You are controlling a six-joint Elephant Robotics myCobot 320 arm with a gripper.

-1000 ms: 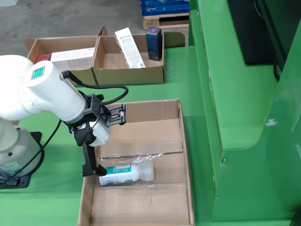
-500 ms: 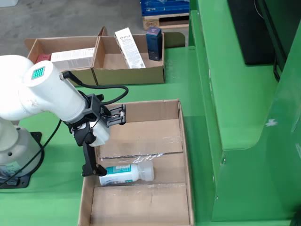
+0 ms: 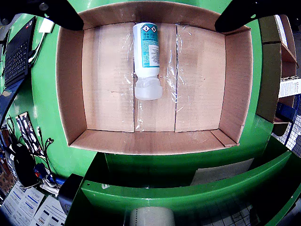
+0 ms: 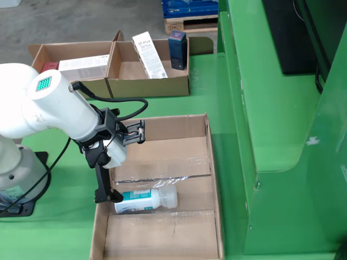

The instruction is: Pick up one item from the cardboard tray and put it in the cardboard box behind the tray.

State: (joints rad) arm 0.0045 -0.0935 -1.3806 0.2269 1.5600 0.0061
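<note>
A white bottle [image 3: 146, 56] with a teal label and a translucent cap lies on its side on the floor of a large open cardboard box [image 3: 70, 94]. My gripper [image 3: 150, 14] is open and empty, with its two black fingers spread wide over the bottle's base end. In the fixed view the gripper [image 4: 120, 165] hangs over the left side of the box [image 4: 214, 179]. One finger [image 4: 102, 189] reaches down beside the bottle [image 4: 143, 199]. Whether it touches the bottle cannot be told. Farther back stand two shallow cardboard trays [image 4: 149, 86] with cartons.
The trays hold a white carton [image 4: 149, 54], a dark blue carton [image 4: 177, 50] and a flat white carton [image 4: 81, 66]. A tall green frame [image 4: 260, 108] stands right of the box. A keyboard [image 3: 16, 56] and cables lie in front of the box. The arm base [image 4: 13, 173] is left.
</note>
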